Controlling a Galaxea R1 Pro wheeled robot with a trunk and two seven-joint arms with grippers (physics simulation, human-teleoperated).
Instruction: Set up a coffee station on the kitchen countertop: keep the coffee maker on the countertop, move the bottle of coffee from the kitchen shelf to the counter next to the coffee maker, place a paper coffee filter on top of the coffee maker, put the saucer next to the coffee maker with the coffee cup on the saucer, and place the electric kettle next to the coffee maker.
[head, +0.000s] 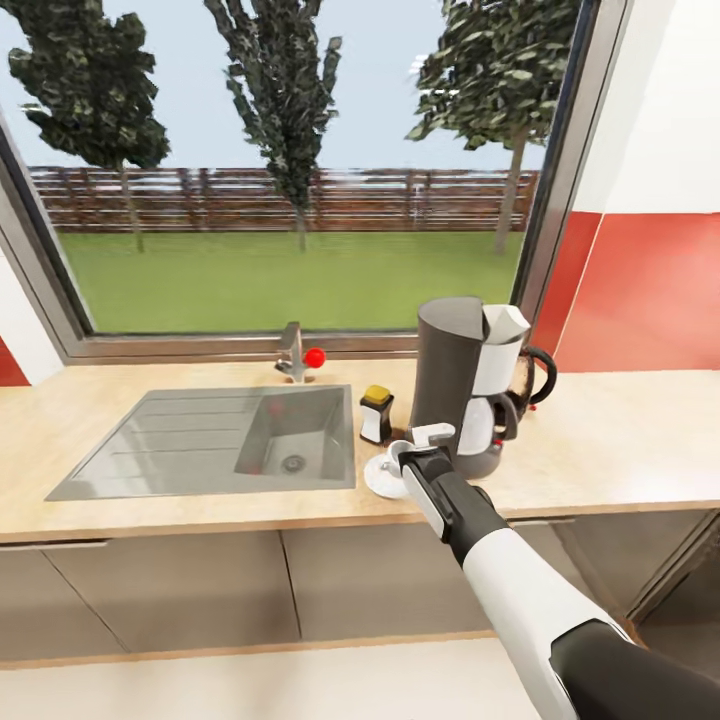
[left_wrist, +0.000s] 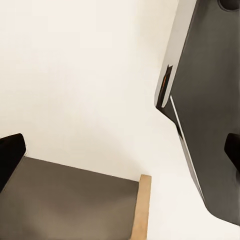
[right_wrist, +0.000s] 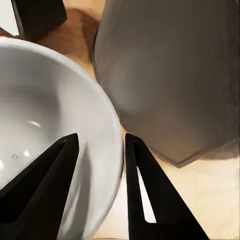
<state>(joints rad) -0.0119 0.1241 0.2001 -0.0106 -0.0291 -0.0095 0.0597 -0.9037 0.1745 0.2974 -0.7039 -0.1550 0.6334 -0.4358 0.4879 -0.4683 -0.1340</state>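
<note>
The grey coffee maker (head: 462, 380) stands on the wooden countertop (head: 620, 440), with a white paper coffee filter (head: 505, 326) on its top. A dark electric kettle (head: 537, 375) is right behind it. The bottle of coffee (head: 377, 413), yellow-capped, stands to its left. In front lies the white saucer (head: 376, 480) with the white coffee cup (head: 398, 453) on it. My right gripper (head: 424, 446) grips the cup's (right_wrist: 45, 135) wall, one finger (right_wrist: 47, 182) inside and the other outside, close to the coffee maker (right_wrist: 170, 75). My left gripper (left_wrist: 121, 152) hangs open with nothing between its fingers.
A steel sink (head: 215, 440) with a faucet (head: 293, 355) is set in the counter on the left, under a large window. Grey cabinet fronts (head: 200, 590) run below the counter. The left wrist view shows pale floor and a cabinet corner (left_wrist: 142, 207).
</note>
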